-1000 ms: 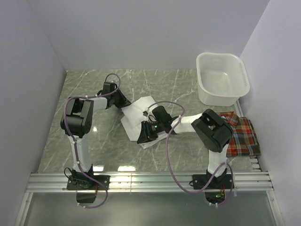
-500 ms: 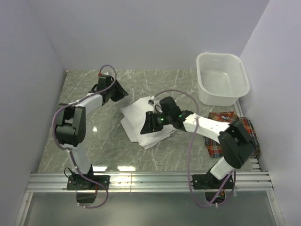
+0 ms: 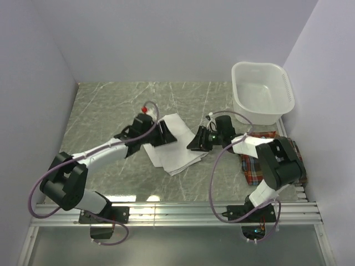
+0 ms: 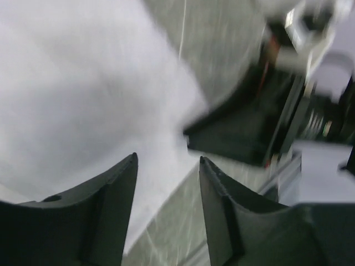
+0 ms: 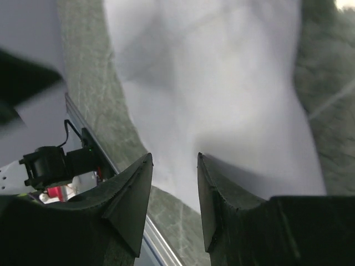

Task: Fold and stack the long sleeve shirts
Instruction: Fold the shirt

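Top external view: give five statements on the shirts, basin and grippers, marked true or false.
The plain white cloth shirt lies on the grey marbled table. True.
The red, orange and dark plaid shirt lies on the white one. False: it lies apart, at the right edge.
The white plastic basin holds a shirt. False: it is empty.
The left gripper is open, holding nothing. True.
The right gripper clamps the plaid shirt. False: it is open above the white shirt.

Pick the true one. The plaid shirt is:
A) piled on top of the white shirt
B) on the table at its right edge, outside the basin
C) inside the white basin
B: the plaid shirt lies on the table at its right edge, on the near side of the basin and apart from the white shirt.
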{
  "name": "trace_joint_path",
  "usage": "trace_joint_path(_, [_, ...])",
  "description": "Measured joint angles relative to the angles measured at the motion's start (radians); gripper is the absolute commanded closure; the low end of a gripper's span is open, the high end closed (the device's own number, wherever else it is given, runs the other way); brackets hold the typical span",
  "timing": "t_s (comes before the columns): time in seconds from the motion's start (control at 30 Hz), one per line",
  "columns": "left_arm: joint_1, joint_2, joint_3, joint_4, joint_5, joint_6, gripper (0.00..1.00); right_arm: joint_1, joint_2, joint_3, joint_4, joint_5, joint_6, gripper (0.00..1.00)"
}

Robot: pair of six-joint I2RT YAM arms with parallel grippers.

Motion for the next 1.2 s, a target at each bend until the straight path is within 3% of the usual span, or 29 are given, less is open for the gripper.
trace_joint_path(0.2, [-0.118, 0.043, -0.184, -0.002, 0.104, -0.040, 0.63, -0.043, 0.146, -0.092, 0.148, -0.043, 0.072, 0.57])
trace_joint_path(0.33, [-0.138, 0.113, -0.231, 0.008, 0.174, -0.057, 0.65, -0.085, 0.192, -0.117, 0.254, -0.106, 0.135, 0.57])
trace_joint_path(0.6, [-0.143, 0.157, -0.241, 0.020, 0.262, -0.061, 0.60, -0.089, 0.097, -0.121, 0.192, -0.053, 0.127, 0.57])
trace_joint_path(0.83, [-0.150, 0.054, -0.215, -0.052, 0.253, -0.019, 0.56, -0.067, -0.026, -0.051, 0.217, -0.011, 0.174, 0.56])
trace_joint_path(1.0, [-0.152, 0.045, -0.187, -0.049, 0.251, 0.008, 0.58, -0.022, 0.057, 0.048, 0.345, 0.019, 0.254, 0.56])
trace_joint_path(1.2, [-0.152, 0.112, -0.199, -0.035, 0.252, 0.007, 0.61, -0.002, 0.294, 0.101, 0.537, 0.067, 0.352, 0.56])
